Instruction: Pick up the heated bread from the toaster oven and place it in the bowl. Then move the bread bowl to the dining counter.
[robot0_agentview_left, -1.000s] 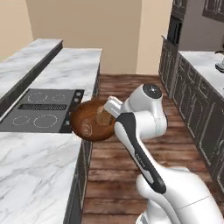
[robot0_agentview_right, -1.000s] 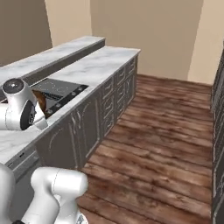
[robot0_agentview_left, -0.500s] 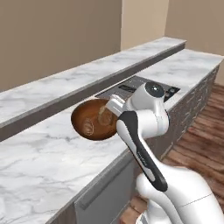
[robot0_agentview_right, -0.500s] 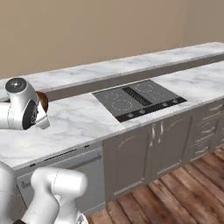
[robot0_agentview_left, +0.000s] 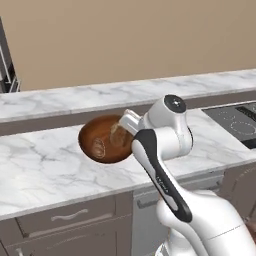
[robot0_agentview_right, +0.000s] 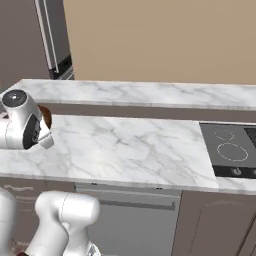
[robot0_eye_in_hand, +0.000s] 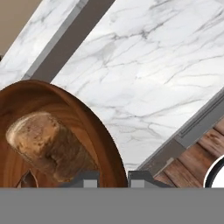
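While the base faces the kitchen run, I list what stands before me:

Item, the bowl (robot0_agentview_left: 106, 140): dark wooden, carried in the air above the near marble desk (robot0_agentview_left: 45, 170), its mouth tipped toward the left base camera. I judge it is held by the rim because a shallow wide bowl offers no other purchase for two fingers.

Item, the tool (robot0_eye_in_hand: 113, 178): clenched on the bowl's rim, fingertips pinching the wall at the bottom of the hand view, one inside and one outside. The white arm (robot0_agentview_left: 162, 150) folds back over itself to keep the load close to the base.

Item, the heated bread (robot0_eye_in_hand: 48, 151): brown, crusted, lying inside the bowl against the low side near the gripped wall. A second bread piece (robot0_agentview_left: 98, 146) with pale stripes lies lower in the bowl in the left base view. The tilt concerns me; the loaves rest on the downhill wall and could roll out if the wrist tips further.

Item, the dining counter (robot0_agentview_left: 125, 95): the raised marble top behind the near desk, a dark step between the two. I take it as the destination, so the bowl must clear that step edge.

Item, the cooktop (robot0_agentview_right: 232, 150): set into the near desk well to the right, apart from the bowl's path.

Open room: bare marble lies under and beyond the bowl; the near desk edge and wooden floor (robot0_eye_in_hand: 192, 162) show below the tool
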